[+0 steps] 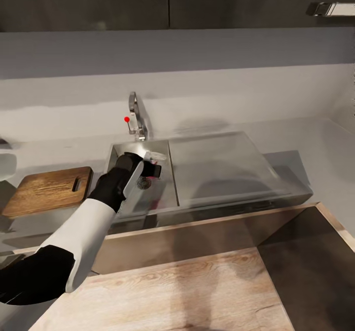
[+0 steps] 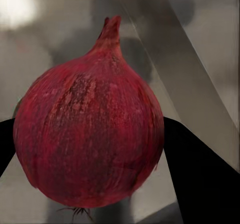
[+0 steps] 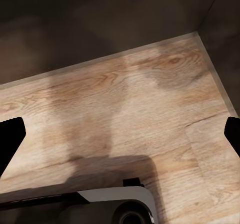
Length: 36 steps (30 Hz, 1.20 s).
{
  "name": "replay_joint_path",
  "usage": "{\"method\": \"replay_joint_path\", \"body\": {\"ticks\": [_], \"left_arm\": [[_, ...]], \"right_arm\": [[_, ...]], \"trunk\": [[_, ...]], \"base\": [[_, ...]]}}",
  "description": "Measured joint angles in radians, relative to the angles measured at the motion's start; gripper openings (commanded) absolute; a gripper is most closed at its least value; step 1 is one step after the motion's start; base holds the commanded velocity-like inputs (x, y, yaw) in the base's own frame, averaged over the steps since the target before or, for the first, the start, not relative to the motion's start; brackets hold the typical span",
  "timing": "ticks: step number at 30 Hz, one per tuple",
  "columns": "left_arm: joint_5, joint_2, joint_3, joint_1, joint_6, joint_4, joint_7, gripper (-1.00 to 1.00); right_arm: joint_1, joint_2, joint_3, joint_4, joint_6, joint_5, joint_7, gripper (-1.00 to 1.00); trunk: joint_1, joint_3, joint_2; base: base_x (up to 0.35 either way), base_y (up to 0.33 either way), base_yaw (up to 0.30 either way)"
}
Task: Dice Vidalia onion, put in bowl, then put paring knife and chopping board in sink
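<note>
A pale grey wall [image 1: 197, 55] is seen below dark upper cabinets [image 1: 98, 0]; light wood-grain flooring [image 1: 197, 296] occupies the lower frame.

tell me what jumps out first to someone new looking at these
The dark red onion looms large in the left wrist view, with the left gripper's black fingers on either side of it. In the head view the left gripper reaches over the sink, just in front of the tap. The wooden board lies on the countertop to the sink's left.
</note>
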Motion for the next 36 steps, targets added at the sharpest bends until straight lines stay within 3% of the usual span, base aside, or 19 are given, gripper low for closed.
{"method": "replay_joint_path", "body": {"ticks": [4, 10, 16, 21, 36], "left_arm": [[0.007, 0.013, 0.001, 0.058, 0.045, -0.133, 0.000, -1.00], [0.001, 0.022, 0.001, 0.256, 0.068, -0.444, 0.000, -1.00], [0.004, 0.064, 0.002, 0.320, 0.071, -0.582, -0.001, -1.00], [0.006, 0.070, 0.002, 0.341, 0.071, -0.622, -0.001, -1.00], [0.006, 0.070, 0.002, 0.344, 0.071, -0.627, -0.001, -1.00]], "right_arm": [[0.000, 0.000, 0.000, 0.000, 0.000, 0.000, 0.000, 1.00], [0.000, 0.000, 0.000, 0.000, 0.000, 0.000, 0.000, 1.00], [0.000, 0.000, 0.000, 0.000, 0.000, 0.000, 0.000, 1.00], [0.000, 0.000, 0.000, 0.000, 0.000, 0.000, 0.000, 1.00], [0.000, 0.000, 0.001, 0.000, 0.000, 0.000, 0.000, 1.00]], "trunk": [[0.000, 0.006, 0.000], [0.000, 0.016, 0.000], [0.000, 0.025, 0.000], [0.000, 0.033, 0.000], [0.000, 0.057, 0.000]], "base": [[0.000, 0.000, 0.000], [0.000, 0.000, 0.000], [0.000, 0.026, 0.000], [0.000, 0.225, 0.000], [0.000, 0.310, 0.123]]}}
